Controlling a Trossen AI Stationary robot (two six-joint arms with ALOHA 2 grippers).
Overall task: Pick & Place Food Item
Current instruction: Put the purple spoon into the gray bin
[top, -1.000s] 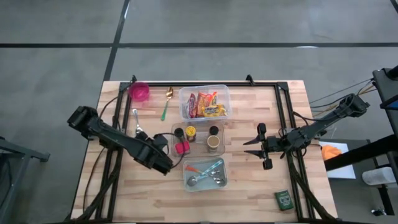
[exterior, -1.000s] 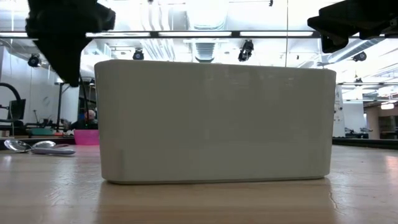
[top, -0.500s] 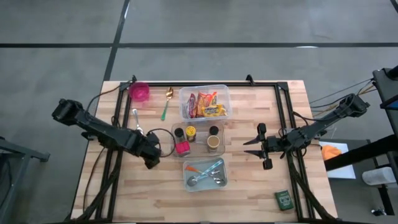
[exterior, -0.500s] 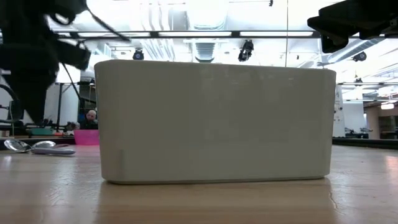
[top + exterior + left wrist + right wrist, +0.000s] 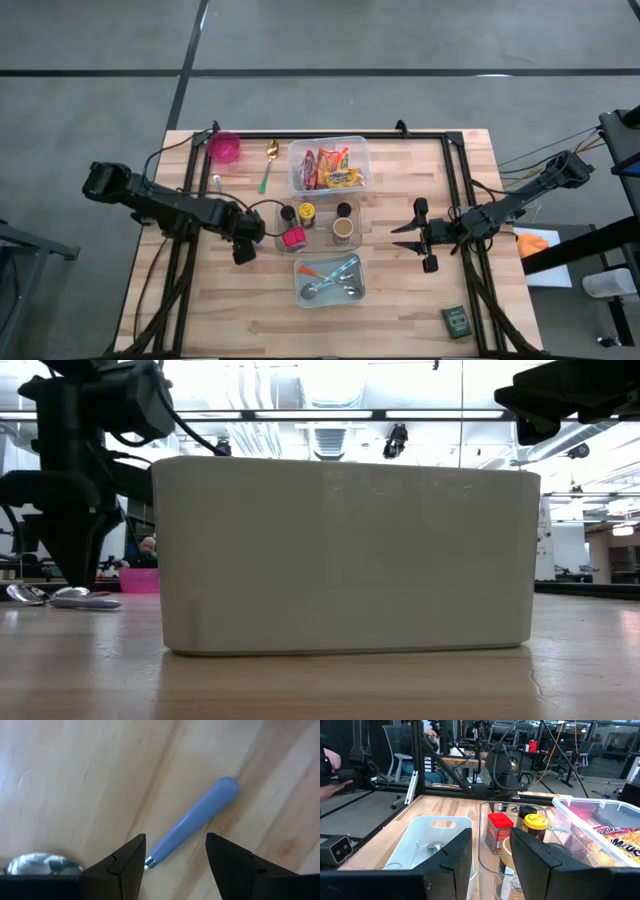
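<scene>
Snack packets [image 5: 330,168] lie in a clear tub [image 5: 362,150] at the table's far middle. My left gripper [image 5: 243,245] points down, left of the jar tray, and is open. In the left wrist view a blue-handled utensil [image 5: 195,822] lies flat on the wood. Its handle passes between my left gripper's [image 5: 175,845] fingers without touching them. A silver spoon bowl [image 5: 45,863] lies beside it. My right gripper [image 5: 400,237] hovers level at the right, open, and faces the tubs [image 5: 490,850].
A clear tray of spice jars [image 5: 315,222] stands mid-table, with a white bin of utensils [image 5: 330,280] nearer. A pink bowl [image 5: 224,148] and a green-handled spoon [image 5: 268,165] are at the far left, and a green box [image 5: 456,320] at the near right. Spoons [image 5: 60,597] lie left of the bin.
My left gripper has moved away from the white bin toward the table's far-left, has sunk toward the tabletop and has rolled about its own axis. It now stands over the blue-handled utensil. My right arm has kept still.
</scene>
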